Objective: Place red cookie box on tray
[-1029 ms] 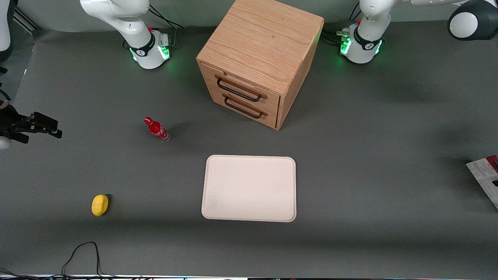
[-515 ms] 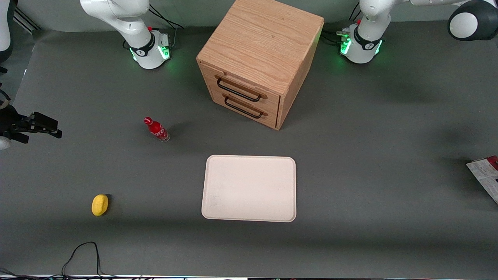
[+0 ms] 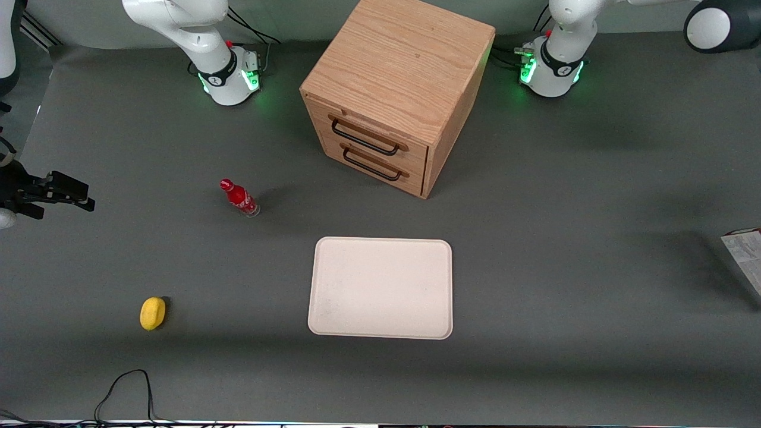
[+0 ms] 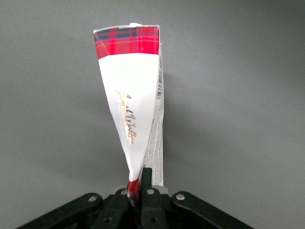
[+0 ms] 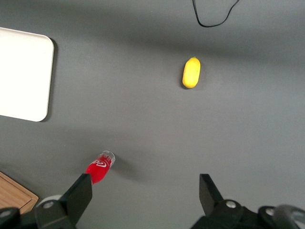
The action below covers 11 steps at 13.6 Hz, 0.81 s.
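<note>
Left wrist view: claw [image 4: 138, 183] clamps the red cookie box [image 4: 136, 102] by its edge above the table.

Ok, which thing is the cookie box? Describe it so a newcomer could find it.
Start at the tray and look toward the working arm's end of the table: the red cookie box sits at that edge. The claw is shut on it. It is thin and flat, with a tartan band and whitish panels, unlike the round red bottle.

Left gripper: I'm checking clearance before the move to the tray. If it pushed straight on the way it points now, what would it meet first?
The gripper is shut on the red cookie box, which sticks out ahead. Past it only the grey table shows, so the box's end would probably touch that first; depth is unclear.
</note>
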Each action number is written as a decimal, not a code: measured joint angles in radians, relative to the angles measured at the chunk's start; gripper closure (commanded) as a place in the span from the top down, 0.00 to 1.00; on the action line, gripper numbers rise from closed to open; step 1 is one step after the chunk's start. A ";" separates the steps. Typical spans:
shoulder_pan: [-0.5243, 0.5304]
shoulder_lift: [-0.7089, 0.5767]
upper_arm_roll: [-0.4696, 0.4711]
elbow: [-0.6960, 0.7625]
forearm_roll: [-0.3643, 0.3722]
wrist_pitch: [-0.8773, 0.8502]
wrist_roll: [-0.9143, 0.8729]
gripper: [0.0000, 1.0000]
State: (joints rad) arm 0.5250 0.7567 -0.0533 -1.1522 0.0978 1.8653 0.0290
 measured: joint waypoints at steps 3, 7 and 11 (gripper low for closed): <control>-0.065 -0.164 -0.001 -0.011 0.001 -0.202 -0.058 0.00; -0.142 -0.345 0.001 -0.063 0.004 -0.365 -0.109 0.00; -0.252 -0.422 -0.001 -0.139 0.005 -0.401 -0.227 0.00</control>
State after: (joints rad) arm 0.2735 0.3344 -0.0543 -1.2912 0.1028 1.4644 -0.1982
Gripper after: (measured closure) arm 0.969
